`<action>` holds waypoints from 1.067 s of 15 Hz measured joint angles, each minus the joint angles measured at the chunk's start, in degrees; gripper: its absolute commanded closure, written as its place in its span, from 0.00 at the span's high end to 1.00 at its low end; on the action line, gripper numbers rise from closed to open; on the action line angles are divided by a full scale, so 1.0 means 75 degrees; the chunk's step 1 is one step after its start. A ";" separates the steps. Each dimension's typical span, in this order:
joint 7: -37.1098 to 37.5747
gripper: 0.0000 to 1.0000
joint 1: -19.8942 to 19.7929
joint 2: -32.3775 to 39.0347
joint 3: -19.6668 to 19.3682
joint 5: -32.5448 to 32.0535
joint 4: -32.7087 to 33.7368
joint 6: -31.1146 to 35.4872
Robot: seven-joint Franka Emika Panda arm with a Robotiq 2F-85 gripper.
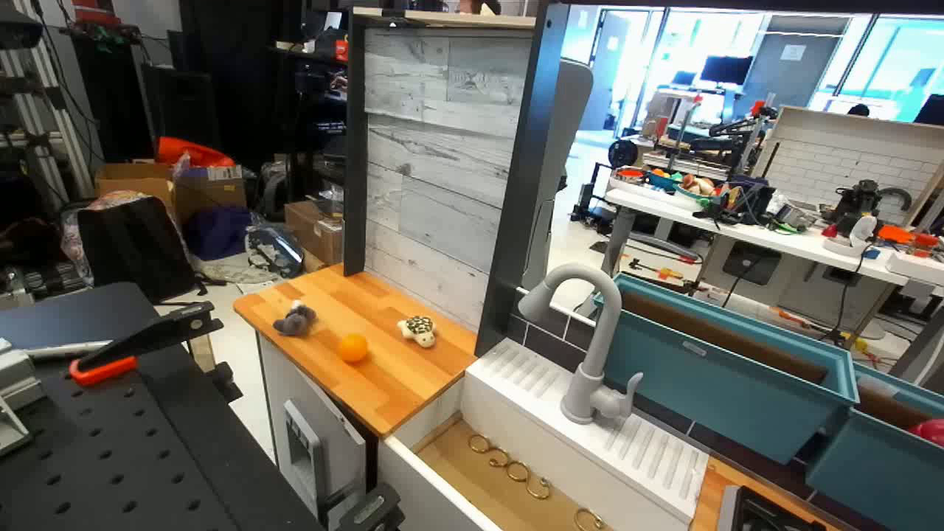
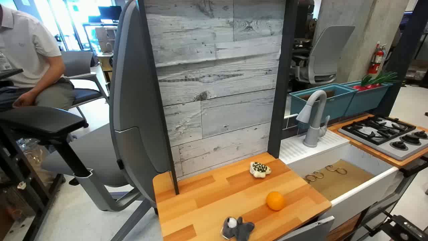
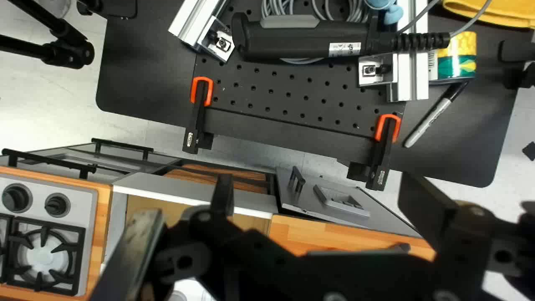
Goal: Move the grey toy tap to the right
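Note:
The grey toy tap point(image 1: 596, 346) stands upright on the white ribbed ledge behind the toy sink. In that exterior view its arched spout bends left and down, and its small lever is on the right of the base. It also shows in an exterior view point(image 2: 315, 118), with the spout again to the left. In the wrist view I cannot make out the tap; the gripper body covers much of the lower part. My gripper point(image 3: 322, 196) shows only in the wrist view. Its two black fingers are wide apart with nothing between them. It is away from the tap in both exterior views.
A wooden counter point(image 1: 324, 295) left of the sink point(image 2: 367, 190) holds an orange ball point(image 2: 275, 201), a turtle toy point(image 2: 259, 169) and a grey plush point(image 2: 236, 228). Teal planters point(image 1: 708, 361) stand behind the tap. A stove point(image 2: 381, 134) is right of the sink. A tall panel point(image 1: 442, 147) backs the counter.

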 measured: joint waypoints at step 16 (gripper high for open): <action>0.0045 1.00 0.0000 0.0115 -0.0006 0.0000 0.0050 0.0034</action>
